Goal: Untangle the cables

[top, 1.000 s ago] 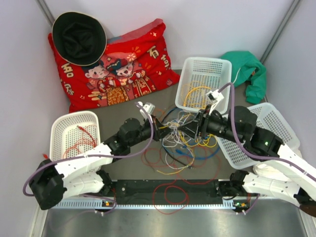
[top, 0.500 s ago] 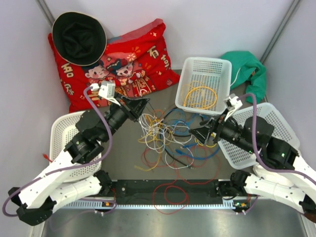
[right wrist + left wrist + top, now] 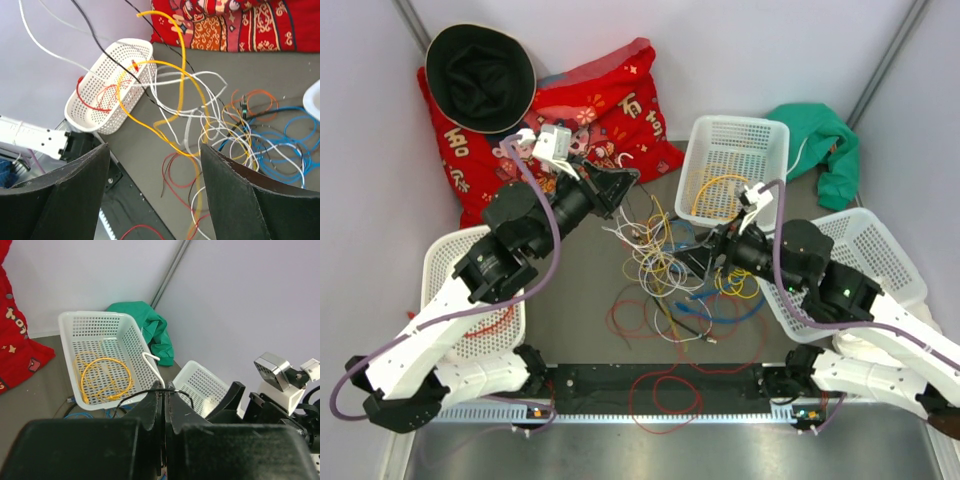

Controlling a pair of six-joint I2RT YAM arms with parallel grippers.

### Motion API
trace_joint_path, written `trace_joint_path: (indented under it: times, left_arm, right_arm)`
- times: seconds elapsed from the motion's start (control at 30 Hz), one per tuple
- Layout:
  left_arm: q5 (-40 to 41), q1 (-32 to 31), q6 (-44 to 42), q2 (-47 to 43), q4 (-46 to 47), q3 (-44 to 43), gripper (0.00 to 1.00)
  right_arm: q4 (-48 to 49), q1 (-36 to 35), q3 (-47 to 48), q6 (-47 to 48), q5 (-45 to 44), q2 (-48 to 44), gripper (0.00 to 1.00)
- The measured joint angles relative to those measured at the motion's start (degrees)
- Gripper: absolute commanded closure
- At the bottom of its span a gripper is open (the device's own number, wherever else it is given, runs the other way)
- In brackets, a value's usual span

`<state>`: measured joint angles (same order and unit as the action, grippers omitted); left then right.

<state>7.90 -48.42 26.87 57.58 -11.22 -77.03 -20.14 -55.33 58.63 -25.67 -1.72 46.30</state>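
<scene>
— How much of the left basket [image 3: 445,260] shows from above?
— Its 11 o'clock corner; the left arm [image 3: 510,250] covers much of the rest. The right arm [image 3: 840,290] crosses the right basket [image 3: 885,240] likewise.
— The cables [image 3: 655,265]?
— No single strand can be followed through the tangle.
— Wrist views?
— Left fingers [image 3: 147,410] blur into black at 6 o'clock; right fingers [image 3: 235,200] are cut off there.

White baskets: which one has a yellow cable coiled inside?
The far basket, beside the green cloth: a yellow cable lies looped on its floor. The left basket and right basket show none.
</scene>
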Motion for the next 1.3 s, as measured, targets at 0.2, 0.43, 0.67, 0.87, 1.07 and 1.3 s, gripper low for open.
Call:
trace_joint_path:
  times: [0.2,0.43,0.67,0.87,1.07,1.3]
  left_arm:
    - [-1.8,0.0,0.6,1.6,-0.5,-0.5,1.00]
    - [-2.4,0.0,1.1,1.6,-0.5,-0.5,1.00]
    - [-2.5,0.0,1.5,1.6,-0.5,-0.5,1.00]
    - [-2.5,0.0,1.8,1.6,-0.4,0.5,1.00]
    - [-1.4,0.0,2.2,0.7,-0.5,3.8,0.62]
    - [9.7,0.0,4.1,-4.8,-5.7,7.2,0.01]
  right_arm:
    - [5.8,0.0,3.9,2.8,0.4,3.9,0.28]
    - [13.4,0.0,6.4,5.1,0.2,6.8,0.31]
    - [15.8,0.0,6.8,5.7,0.8,12.3,0.44]
    - [16.2,0.0,9.8,6.9,0.0,16.9,1.00]
    - [15.3,0.0,13.2,8.7,-4.0,16.9,1.00]
    - [5.1,0.0,26.6,12.7,-13.0,15.2,1.00]
